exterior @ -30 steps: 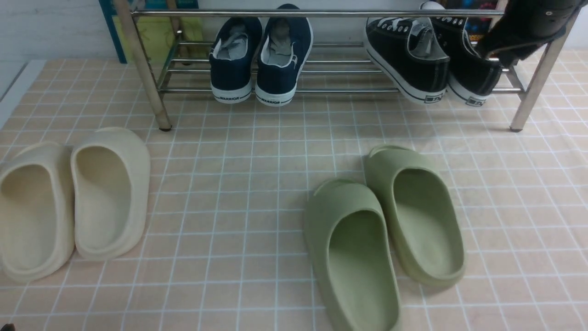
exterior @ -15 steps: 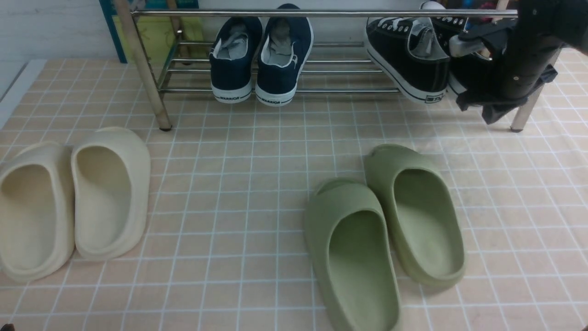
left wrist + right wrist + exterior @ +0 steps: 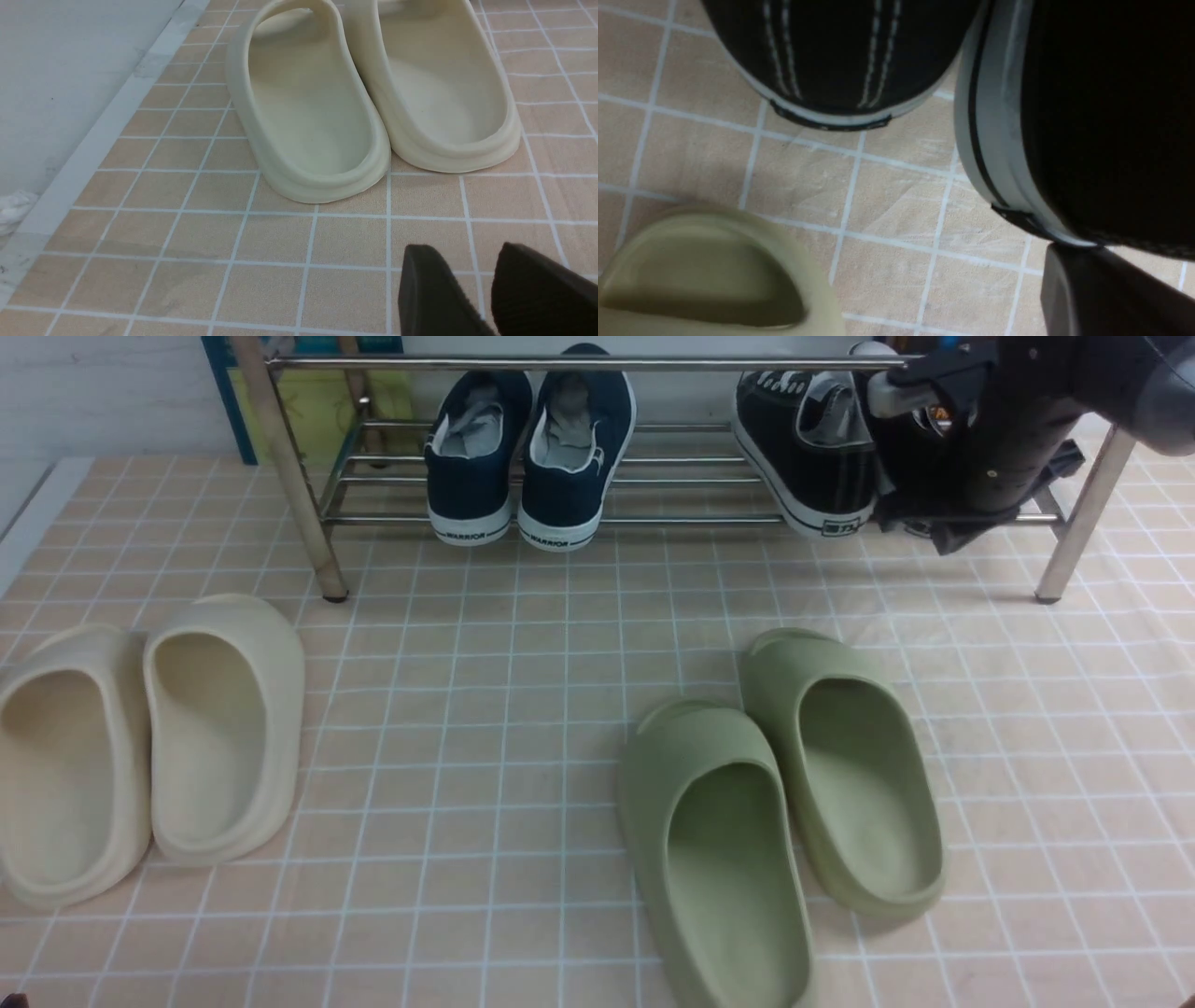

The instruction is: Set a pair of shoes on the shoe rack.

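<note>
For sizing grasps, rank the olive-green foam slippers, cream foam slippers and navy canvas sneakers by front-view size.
1. Olive-green foam slippers.
2. Cream foam slippers, slightly smaller.
3. Navy canvas sneakers, smallest-looking but farthest, heel-on.

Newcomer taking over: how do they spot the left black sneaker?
Find the silver shoe rack along the back. Toward its right end sits a black sneaker, heel facing us. Unlike the neighbouring navy sneakers, its sole carries a black stripe.
</note>
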Controlling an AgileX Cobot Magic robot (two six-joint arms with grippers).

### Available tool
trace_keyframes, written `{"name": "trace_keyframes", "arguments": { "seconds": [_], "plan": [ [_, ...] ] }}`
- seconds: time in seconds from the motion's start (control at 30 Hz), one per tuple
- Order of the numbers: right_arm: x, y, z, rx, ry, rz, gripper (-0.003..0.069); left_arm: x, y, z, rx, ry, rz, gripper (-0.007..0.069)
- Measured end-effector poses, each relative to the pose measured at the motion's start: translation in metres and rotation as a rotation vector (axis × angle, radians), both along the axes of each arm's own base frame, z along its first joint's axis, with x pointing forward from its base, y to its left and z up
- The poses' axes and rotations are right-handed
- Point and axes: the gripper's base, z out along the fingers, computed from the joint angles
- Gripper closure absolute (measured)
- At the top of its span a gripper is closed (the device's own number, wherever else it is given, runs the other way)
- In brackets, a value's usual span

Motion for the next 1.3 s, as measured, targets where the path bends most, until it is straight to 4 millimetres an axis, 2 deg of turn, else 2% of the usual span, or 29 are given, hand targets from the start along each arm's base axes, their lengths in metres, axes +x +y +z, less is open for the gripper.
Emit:
{"name": "trace_keyframes", "arguments": {
  "seconds": [0.07,0.2,0.23,0.27,0.37,0.43,0.5,0.53,0.57,0.63,0.73,0.8,0.83,0.87,1.03,1.1,1.13,1.17,1.2,1.23,1.3],
  "plan": [
    [-0.003,0.0,0.007,-0.02,-0.004,0.003,0.0673,0.0,0.0,0.0,0.0,0.0,0.0,0.0387],
    [-0.017,-0.006,0.036,-0.055,-0.009,-0.008,0.0673,0.0,0.0,0.0,0.0,0.0,0.0,0.0387],
    [-0.027,-0.008,0.052,-0.056,-0.004,-0.015,0.0673,0.0,0.0,0.0,0.0,0.0,0.0,0.0387],
    [-0.028,-0.009,0.054,-0.058,-0.003,-0.01,0.0673,0.0,0.0,0.0,0.0,0.0,0.0,0.0387],
    [-0.056,-0.011,0.091,-0.036,-0.011,0.034,0.0673,0.0,0.0,0.0,0.002,0.001,0.0,0.0387],
    [-0.071,-0.01,0.106,-0.005,-0.025,0.05,0.0673,0.0,0.0,0.0,0.003,0.001,0.0,0.0387],
    [-0.104,-0.011,0.126,0.054,-0.04,0.077,0.0672,0.0,0.0,0.0,0.004,0.001,0.0,0.0387],
    [-0.104,-0.011,0.123,0.053,-0.033,0.077,0.0671,0.0,0.0,0.0,0.004,0.001,0.0,0.0387],
    [-0.126,-0.012,0.137,0.095,-0.077,0.085,0.067,0.0,0.0,0.0,0.005,0.001,0.0,0.0387],
    [-0.153,-0.014,0.15,0.142,-0.133,0.092,0.0669,0.0,0.0,0.0,0.006,0.001,0.001,0.0387],
    [-0.207,-0.02,0.169,0.211,-0.254,0.101,0.0669,0.0,0.0,0.0,0.006,0.002,0.001,0.0387],
    [-0.24,-0.025,0.175,0.232,-0.313,0.105,0.0667,0.0,0.0,0.0,0.006,0.002,0.001,0.0387],
    [-0.251,-0.027,0.174,0.237,-0.328,0.105,0.0667,0.0,0.0,0.0,0.006,0.002,0.001,0.0387],
    [-0.277,-0.032,0.179,0.247,-0.385,0.107,0.0667,0.0,0.0,0.0,0.006,0.002,0.001,0.0387],
    [-0.356,-0.047,0.175,0.276,-0.578,0.112,0.0667,0.0,0.0,0.0,0.006,0.002,0.001,0.0387],
    [-0.373,-0.05,0.173,0.283,-0.62,0.113,0.0667,0.0,0.0,0.0,0.006,0.002,0.001,0.0387],
    [-0.392,-0.054,0.169,0.291,-0.673,0.116,0.0667,0.0,0.0,0.0,0.006,0.002,0.001,0.0387],
    [-0.402,-0.056,0.167,0.295,-0.7,0.116,0.0667,0.0,0.0,0.0,0.006,0.002,0.001,0.0387],
    [-0.404,-0.056,0.166,0.296,-0.707,0.117,0.0667,0.0,0.0,0.0,0.006,0.002,0.001,0.0387],
    [-0.418,-0.059,0.161,0.301,-0.74,0.118,0.0667,0.0,0.0,0.0,0.006,0.002,0.001,0.0387],
    [-0.427,-0.061,0.156,0.305,-0.769,0.119,0.0667,0.0,0.0,0.0,0.006,0.002,0.001,0.0387]
  ]
}}
